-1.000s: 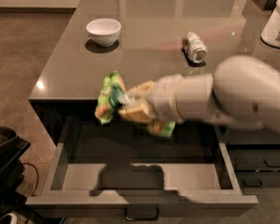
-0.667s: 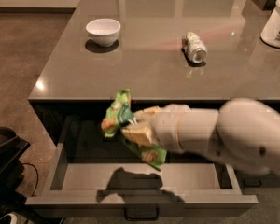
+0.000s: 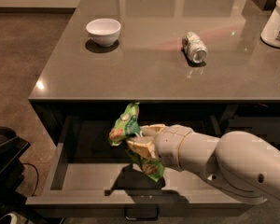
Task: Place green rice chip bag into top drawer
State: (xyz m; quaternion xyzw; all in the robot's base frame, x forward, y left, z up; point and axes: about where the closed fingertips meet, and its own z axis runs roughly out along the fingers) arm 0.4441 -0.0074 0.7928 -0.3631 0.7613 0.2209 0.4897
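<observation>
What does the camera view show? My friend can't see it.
The robot's gripper holds the green rice chip bag over the open top drawer, jaws shut on it. A white bowl and a can sit on the grey counter.

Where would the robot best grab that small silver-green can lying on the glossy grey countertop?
Probably around its round middle, coming straight down from above: the small silver-green can lies on its side on the glossy grey countertop, curved flanks exposed, nothing close beside it. The gripper hangs over the open dark grey drawer, shut on the crinkly green snack bag.
</observation>
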